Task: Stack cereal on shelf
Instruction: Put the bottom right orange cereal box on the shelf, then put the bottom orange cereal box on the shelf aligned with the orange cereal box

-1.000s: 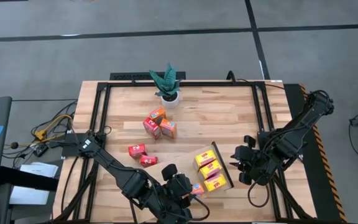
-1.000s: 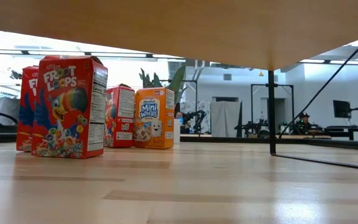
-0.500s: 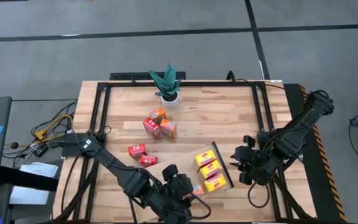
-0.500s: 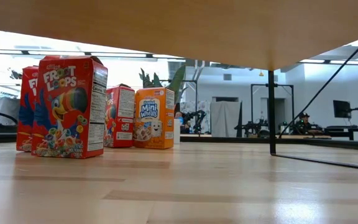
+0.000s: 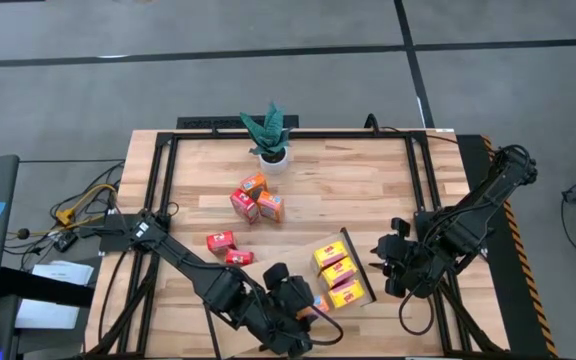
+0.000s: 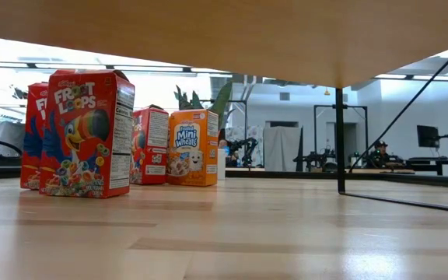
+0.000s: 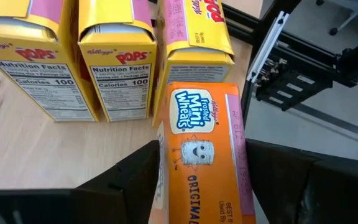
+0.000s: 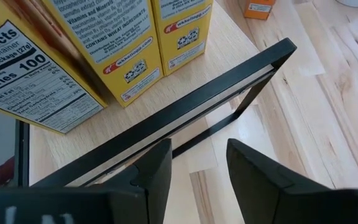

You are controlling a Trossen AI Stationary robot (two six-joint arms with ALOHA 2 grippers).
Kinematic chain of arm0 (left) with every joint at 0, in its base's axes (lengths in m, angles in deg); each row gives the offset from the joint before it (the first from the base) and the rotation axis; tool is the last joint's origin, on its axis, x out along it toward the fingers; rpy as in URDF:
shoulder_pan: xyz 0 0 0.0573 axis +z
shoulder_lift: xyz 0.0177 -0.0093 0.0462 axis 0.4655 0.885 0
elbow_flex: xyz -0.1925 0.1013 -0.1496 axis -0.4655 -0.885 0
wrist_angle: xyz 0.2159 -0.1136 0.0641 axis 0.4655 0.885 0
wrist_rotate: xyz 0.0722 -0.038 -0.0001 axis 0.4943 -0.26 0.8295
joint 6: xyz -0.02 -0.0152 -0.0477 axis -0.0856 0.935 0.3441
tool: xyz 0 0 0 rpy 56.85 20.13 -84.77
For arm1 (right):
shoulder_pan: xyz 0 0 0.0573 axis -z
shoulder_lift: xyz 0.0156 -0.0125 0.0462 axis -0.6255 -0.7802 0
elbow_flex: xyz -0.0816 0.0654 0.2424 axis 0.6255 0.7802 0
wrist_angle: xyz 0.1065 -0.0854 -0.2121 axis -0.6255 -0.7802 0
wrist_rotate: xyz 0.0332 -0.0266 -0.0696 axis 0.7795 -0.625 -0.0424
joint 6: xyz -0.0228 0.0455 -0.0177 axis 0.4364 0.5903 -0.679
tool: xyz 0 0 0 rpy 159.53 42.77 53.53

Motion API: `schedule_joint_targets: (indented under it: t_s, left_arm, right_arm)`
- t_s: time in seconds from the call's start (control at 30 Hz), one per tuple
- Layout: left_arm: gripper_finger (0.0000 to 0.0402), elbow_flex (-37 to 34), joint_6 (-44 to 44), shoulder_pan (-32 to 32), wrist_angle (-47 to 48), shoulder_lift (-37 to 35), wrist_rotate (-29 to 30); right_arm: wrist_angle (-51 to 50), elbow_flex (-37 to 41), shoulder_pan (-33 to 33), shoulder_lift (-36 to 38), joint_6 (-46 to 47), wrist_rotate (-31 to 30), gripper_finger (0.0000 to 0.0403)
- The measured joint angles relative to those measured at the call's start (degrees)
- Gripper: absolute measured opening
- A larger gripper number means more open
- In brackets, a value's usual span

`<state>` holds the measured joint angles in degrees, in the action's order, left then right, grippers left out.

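The orange Mini-Wheats box (image 7: 205,152) is gripped between the fingers of the left gripper (image 5: 303,307), just beside three yellow boxes (image 5: 336,271) standing on the shelf (image 5: 363,283). The right gripper (image 5: 380,262) waits near the shelf rail, jaws apart and empty.

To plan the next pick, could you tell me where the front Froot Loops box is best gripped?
Probably near the top, from above, clamping its broad front and back: the Froot Loops box stands upright and thin that way. The left gripper holds Mini Wheats.
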<state>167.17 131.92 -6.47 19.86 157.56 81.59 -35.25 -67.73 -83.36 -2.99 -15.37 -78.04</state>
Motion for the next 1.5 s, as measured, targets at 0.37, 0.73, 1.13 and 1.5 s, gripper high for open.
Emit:
schedule_joint_targets:
  t_s: [0.37, 0.73, 1.13, 1.5]
  left_arm:
    - [0.0215, 0.0, -0.47, 0.12, -0.18, 0.0, -0.85]
    - [0.0266, 0.0, -0.82, 0.17, -0.6, 0.0, 0.59]
    - [0.0327, 1.29, -1.19, 0.17, -2.35, -0.4, -0.59]
    - [0.0327, 1.31, -0.84, 0.72, 1.74, -7.55, -7.93]
  right_arm:
    - [0.28, 0.0, 0.0, 0.0, 0.07, 0.0, 0.0179]
    - [0.29, 0.0, 0.0, 0.0, 0.09, 0.0, 0.0183]
    - [0.31, 0.0, 0.0, 0.0, 0.13, 0.0, 0.0185]
    - [0.34, 0.0, 0.0, 0.0, 0.11, -0.02, 0.0188]
